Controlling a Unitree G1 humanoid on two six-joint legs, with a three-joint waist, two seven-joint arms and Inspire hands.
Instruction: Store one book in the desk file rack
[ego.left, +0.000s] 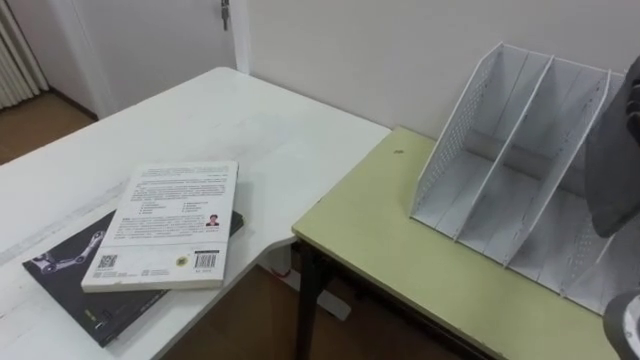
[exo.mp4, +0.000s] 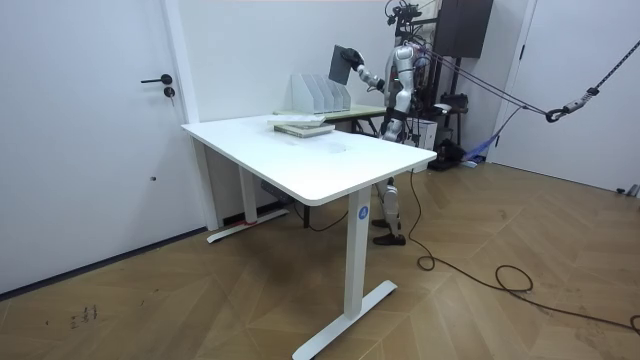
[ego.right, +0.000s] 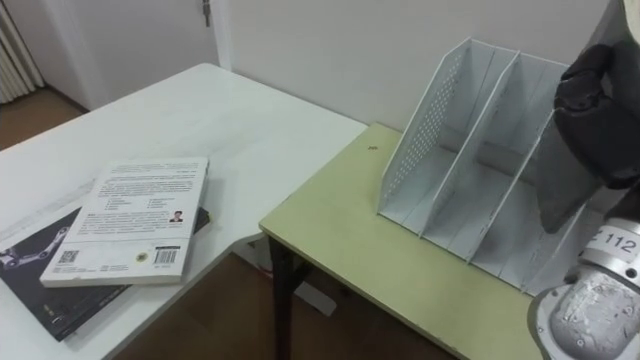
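Book, dark grey, is hanging clenched in right hand over white perforated file rack, far right; its edge is risking snagging a divider.

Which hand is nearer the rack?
Right. The right hand holds a book over the right end of the rack; the left hand is back by the torso, away from it.

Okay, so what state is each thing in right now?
file rack: upright, visible slots empty
held book: raised near the rack, not in it
right hand: shut on the held book
white book: closed, flat on the dark book
dark book: closed, flat on white table
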